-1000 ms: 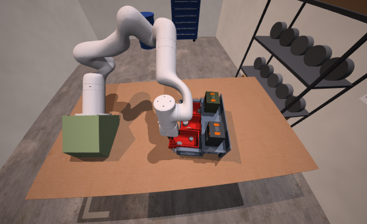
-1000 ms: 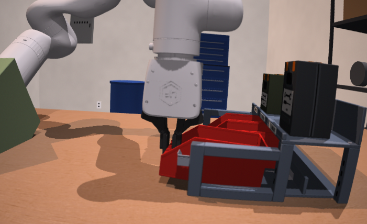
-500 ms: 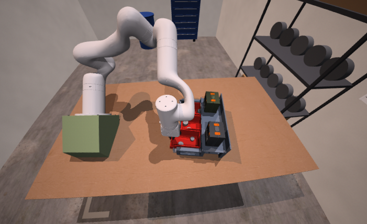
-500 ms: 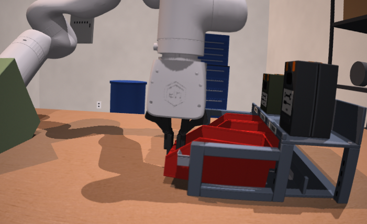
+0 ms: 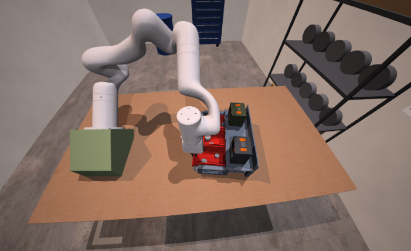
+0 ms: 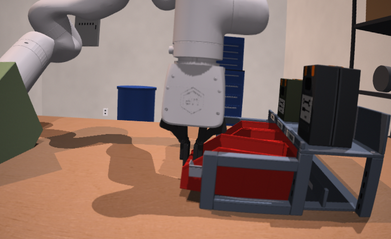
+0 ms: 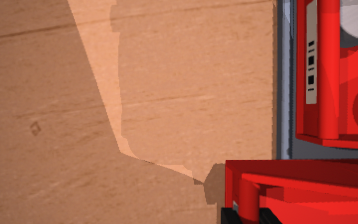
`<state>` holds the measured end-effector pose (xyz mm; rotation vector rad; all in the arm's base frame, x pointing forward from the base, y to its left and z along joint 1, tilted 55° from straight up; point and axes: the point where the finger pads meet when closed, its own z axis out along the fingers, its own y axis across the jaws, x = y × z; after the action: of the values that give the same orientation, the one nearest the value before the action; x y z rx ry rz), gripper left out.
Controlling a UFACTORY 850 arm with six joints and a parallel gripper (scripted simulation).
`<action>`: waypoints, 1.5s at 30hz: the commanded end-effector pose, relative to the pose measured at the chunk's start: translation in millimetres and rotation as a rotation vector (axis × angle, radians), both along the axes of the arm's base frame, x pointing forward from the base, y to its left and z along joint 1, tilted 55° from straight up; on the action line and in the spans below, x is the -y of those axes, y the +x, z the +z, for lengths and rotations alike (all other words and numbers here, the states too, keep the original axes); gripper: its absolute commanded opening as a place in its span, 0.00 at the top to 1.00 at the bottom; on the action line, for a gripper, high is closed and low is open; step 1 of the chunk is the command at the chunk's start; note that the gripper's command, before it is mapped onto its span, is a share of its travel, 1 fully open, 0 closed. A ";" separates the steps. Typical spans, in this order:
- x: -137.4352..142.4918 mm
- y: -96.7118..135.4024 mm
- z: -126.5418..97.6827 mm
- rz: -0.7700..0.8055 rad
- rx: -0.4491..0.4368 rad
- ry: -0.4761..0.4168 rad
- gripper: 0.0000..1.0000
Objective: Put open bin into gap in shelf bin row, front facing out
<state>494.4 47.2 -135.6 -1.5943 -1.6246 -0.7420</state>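
Standing at the front edge of the bench [image 6: 72, 192], the closest thing to me was the little grey shelf unit [image 6: 210, 178], its front post and bottom rail facing my way. Sitting in its lower level was the red open bin [image 6: 250, 181], mostly inside the frame but with its front end poking out past the post on the left side, so it wasn't fully behind the lip. From above you could see a couple of pale round parts [image 5: 216, 155] lying in it.

The gripper [image 6: 192, 148] had come straight down on that sticking-out end, and the black jaws were clamped on the bin's front wall, one finger either side of it.

Behind that bin were more red bins [image 6: 257, 130] in the same row. On the shelf's top board stood two dark boxes [image 6: 328, 104] with orange bits, upright, one behind the other.

Further back, the white arm [image 5: 188, 56] looped over to its green pedestal [image 5: 89, 152] at the bench's left. Past that, a blue drum [image 6: 135, 102] and a blue drawer cabinet [image 5: 207, 18] stood by the far wall.
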 end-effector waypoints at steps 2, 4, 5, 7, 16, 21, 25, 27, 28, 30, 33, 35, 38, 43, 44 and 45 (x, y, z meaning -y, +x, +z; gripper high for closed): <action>0.4 6.8 -0.1 -0.001 0.002 -0.001 1.00; 0.1 10.8 -0.5 -0.001 0.002 -0.001 1.00; 0.1 10.8 -0.5 -0.001 0.002 -0.001 1.00; 0.1 10.8 -0.5 -0.001 0.002 -0.001 1.00; 0.1 10.8 -0.5 -0.001 0.002 -0.001 1.00; -0.5 20.6 -1.3 -0.001 0.002 -0.001 1.00; -0.5 20.6 -1.3 -0.001 0.002 -0.001 1.00; -0.5 20.6 -1.3 -0.001 0.002 -0.001 1.00; -0.5 20.6 -1.3 -0.001 0.002 -0.001 1.00; -0.5 20.6 -1.3 -0.001 0.002 -0.001 1.00; -0.5 20.6 -1.3 -0.001 0.002 -0.001 1.00; -0.7 24.4 -1.7 -0.001 0.002 -0.001 1.00; -1.1 30.3 -2.2 -0.001 0.002 -0.001 1.00; -1.1 30.3 -2.2 -0.001 0.002 -0.001 1.00; -1.1 30.3 -2.2 -0.001 0.002 -0.001 1.00; -1.1 30.3 -2.2 -0.001 0.002 -0.001 1.00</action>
<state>523.1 49.1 -138.1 -1.5944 -1.6250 -0.7422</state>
